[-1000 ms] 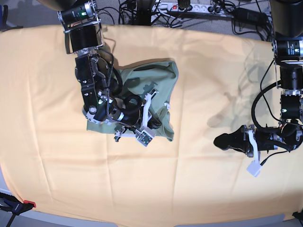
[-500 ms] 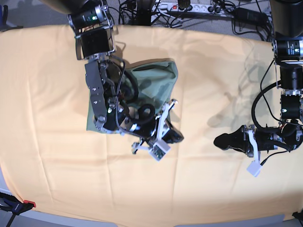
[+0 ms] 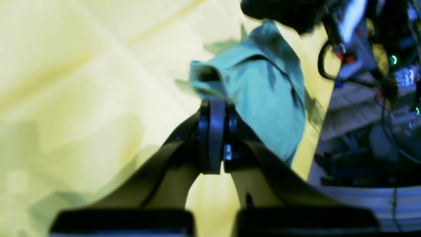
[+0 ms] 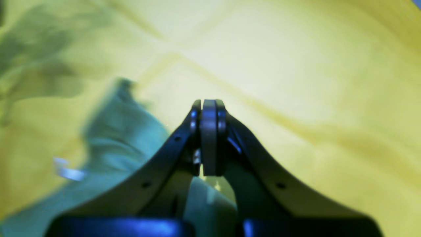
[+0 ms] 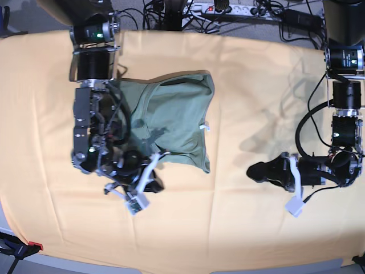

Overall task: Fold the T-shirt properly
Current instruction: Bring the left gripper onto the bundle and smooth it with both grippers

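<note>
The sage-green T-shirt (image 5: pixel 174 117) lies partly folded on the orange cloth, its small white tag (image 5: pixel 204 127) at its right edge. My right gripper (image 5: pixel 155 182) is shut and empty, just off the middle of the shirt's lower edge. In the right wrist view the gripper (image 4: pixel 209 105) is over bare cloth, with the shirt (image 4: pixel 121 131) to its left and beneath it. My left gripper (image 5: pixel 255 170) is shut and empty, well right of the shirt and pointing toward it. In the left wrist view the gripper (image 3: pixel 213 103) has the shirt (image 3: pixel 263 95) ahead of it.
The orange-yellow table cloth (image 5: pixel 256 85) covers the whole table and has creases. Cables and a power strip (image 5: pixel 228 8) lie beyond the far edge. A red clamp (image 5: pixel 31 246) sits at the front left corner.
My right arm has drawn back toward the lower left, still covering the shirt's left part. My left gripper has shifted slightly left.
</note>
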Robot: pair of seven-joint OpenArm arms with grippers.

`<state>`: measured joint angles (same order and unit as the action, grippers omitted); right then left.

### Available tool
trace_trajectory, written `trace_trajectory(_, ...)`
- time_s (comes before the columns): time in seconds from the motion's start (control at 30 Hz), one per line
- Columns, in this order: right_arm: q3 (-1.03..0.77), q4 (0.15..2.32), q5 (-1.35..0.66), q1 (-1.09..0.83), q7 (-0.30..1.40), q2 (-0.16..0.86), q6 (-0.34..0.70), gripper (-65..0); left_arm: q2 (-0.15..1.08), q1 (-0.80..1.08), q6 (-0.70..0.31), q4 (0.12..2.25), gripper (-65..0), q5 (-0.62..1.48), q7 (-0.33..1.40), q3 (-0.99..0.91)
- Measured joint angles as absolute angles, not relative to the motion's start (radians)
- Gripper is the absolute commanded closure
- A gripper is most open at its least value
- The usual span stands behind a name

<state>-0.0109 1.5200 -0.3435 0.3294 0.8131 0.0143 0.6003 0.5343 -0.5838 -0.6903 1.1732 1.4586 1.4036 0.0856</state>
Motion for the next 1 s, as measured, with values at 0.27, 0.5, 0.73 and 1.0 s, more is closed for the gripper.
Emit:
trace_trajectory(0.27, -0.009, 1.52, -0.358, 0.276, 0.831, 0.137, 0.633, 0.0, 0.439, -0.58, -0.693, 1.354, 0.0, 1.459, 1.403, 0.391)
trace_trajectory(0.5, -0.009, 1.52, -0.378, 0.234, 0.831, 0.218, 0.659, 0.0, 0.344, -0.582, -0.693, 1.372, 0.0, 1.398, 1.404, 0.602)
trace_trajectory(0.73, 0.024, 1.509, -0.393, 0.236, 0.827, 0.281, 0.66, 0.0, 0.319, -0.582, -0.693, 1.373, 0.0, 1.306, 1.404, 0.721)
trace_trajectory(1.0, 0.085, 1.414, -0.443, 0.273, 0.822, 0.298, 0.693, 0.0, 0.319, -0.582, -0.693, 1.373, 0.0, 1.285, 1.404, 0.746)
